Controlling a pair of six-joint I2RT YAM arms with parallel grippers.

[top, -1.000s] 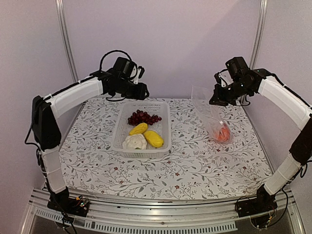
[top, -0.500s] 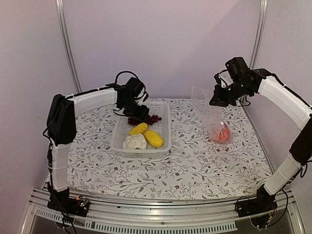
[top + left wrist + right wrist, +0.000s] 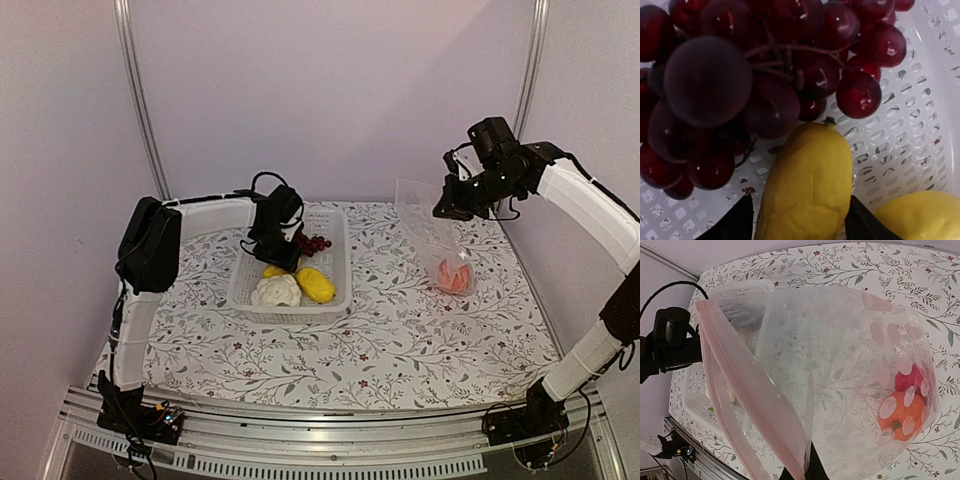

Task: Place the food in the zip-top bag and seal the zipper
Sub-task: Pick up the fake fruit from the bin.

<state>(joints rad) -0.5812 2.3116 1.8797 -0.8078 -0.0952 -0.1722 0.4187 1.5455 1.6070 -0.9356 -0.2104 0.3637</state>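
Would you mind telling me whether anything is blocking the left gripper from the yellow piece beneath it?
Nothing visible does. The left gripper has one finger on each side of the yellow piece in the white basket. The grape bunch lies beside the piece's stem end, not between it and the fingers.

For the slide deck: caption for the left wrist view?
Open left gripper straddling a yellow piece beside the grape bunch in the white basket.
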